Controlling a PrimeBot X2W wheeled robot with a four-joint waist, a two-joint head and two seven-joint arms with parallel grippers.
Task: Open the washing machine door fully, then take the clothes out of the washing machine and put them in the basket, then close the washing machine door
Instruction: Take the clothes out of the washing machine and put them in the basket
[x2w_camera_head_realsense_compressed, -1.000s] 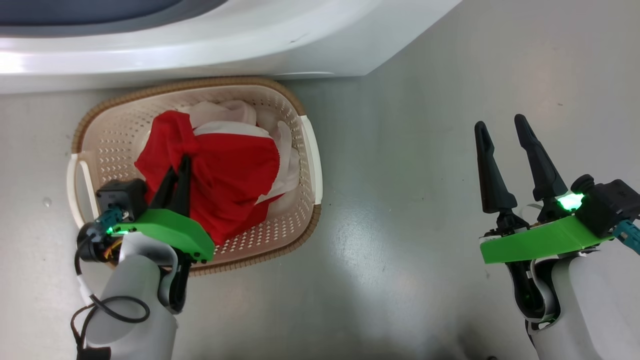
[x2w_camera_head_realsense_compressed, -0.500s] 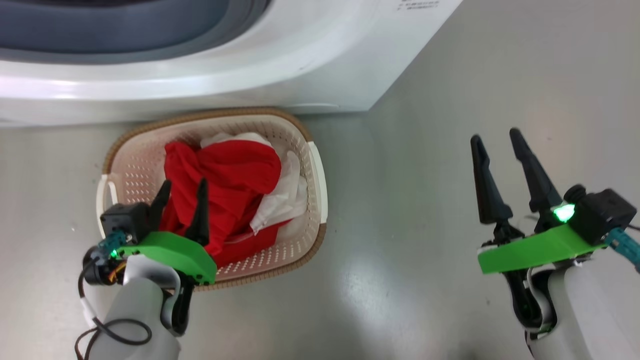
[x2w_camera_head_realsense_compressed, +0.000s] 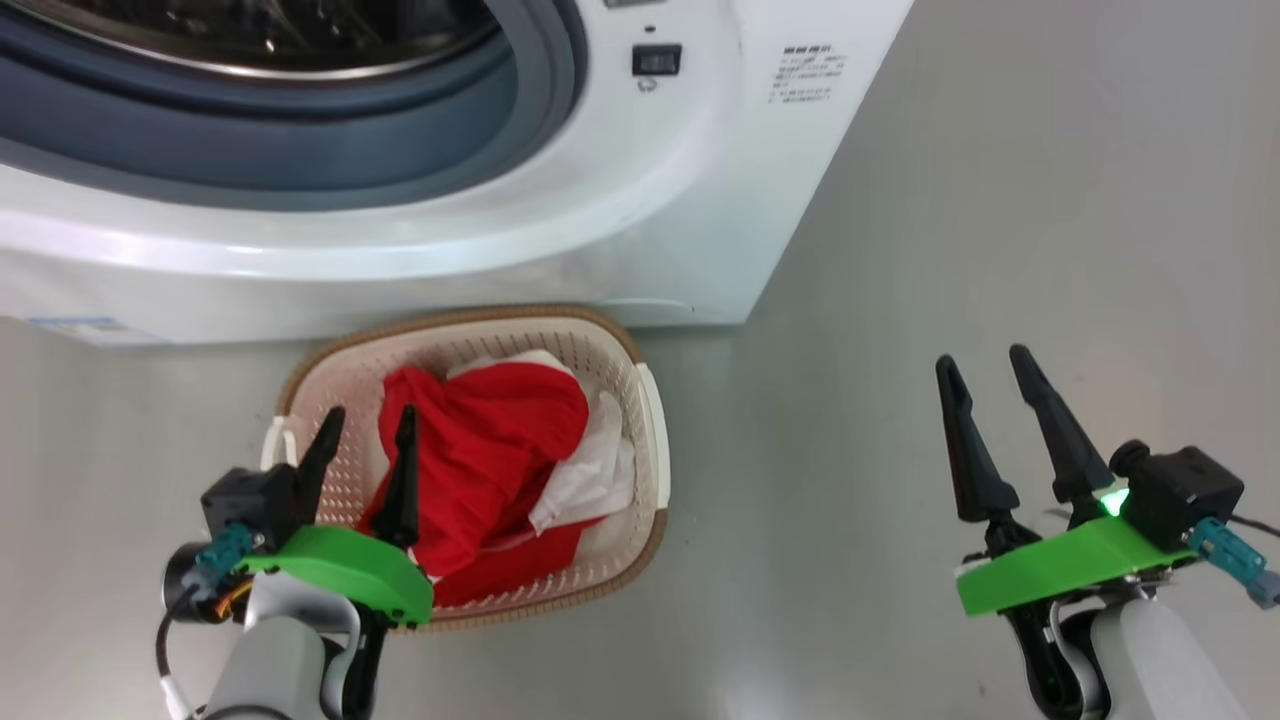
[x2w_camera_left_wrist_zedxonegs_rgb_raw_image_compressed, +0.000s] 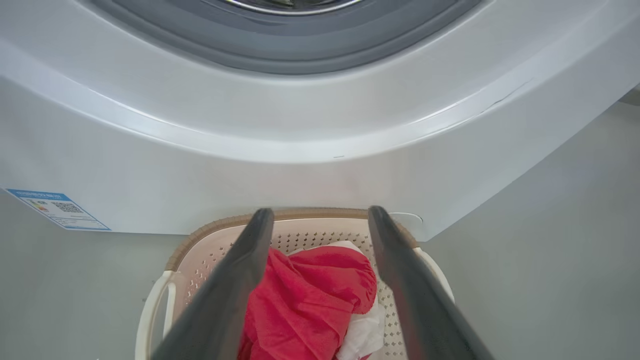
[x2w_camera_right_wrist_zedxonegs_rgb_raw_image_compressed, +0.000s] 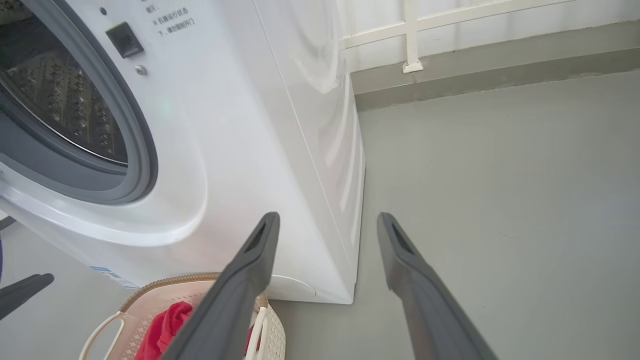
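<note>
LAUNDRY NEARLY DONE: The red and white clothes (x2w_camera_head_realsense_compressed: 490, 450) lie heaped in the basket (x2w_camera_head_realsense_compressed: 653, 440), lower centre of the head frame, on the floor (x2w_camera_head_realsense_compressed: 850, 300) just beside the foot of the washer (x2w_camera_head_realsense_compressed: 660, 220). The washer's mouth stands uncovered across the top of the frame. The part of the drum (x2w_camera_right_wrist_zedxonegs_rgb_raw_image_compressed: 65, 105) on view looks bare, so closing the door is likely all that is left.

The risks sit low and close. The heap lies below the basket's rim, and the left hand (x2w_camera_head_realsense_compressed: 371, 410) hovers right over its near-left side. A finger that catches a fold as the arm lifts could drag cloth out over the rim and onto the floor. The basket looks light and stands beneath the mouth, so a forearm or a swinging door that clips it could shove or tip it. Any garment deep in the drum, where the frames do not reach, would be shut in.

The left hand is spread wide and grips nothing. In its wrist frame the two fingers (x2w_camera_left_wrist_zedxonegs_rgb_raw_image_compressed: 235, 290) straddle the red heap, with cloth showing between them, though whether a finger brushes the fabric cannot be told. The right hand (x2w_camera_head_realsense_compressed: 980, 356) is likewise spread wide and empty, at lower right of the head frame over bare floor, well apart from the basket.
</note>
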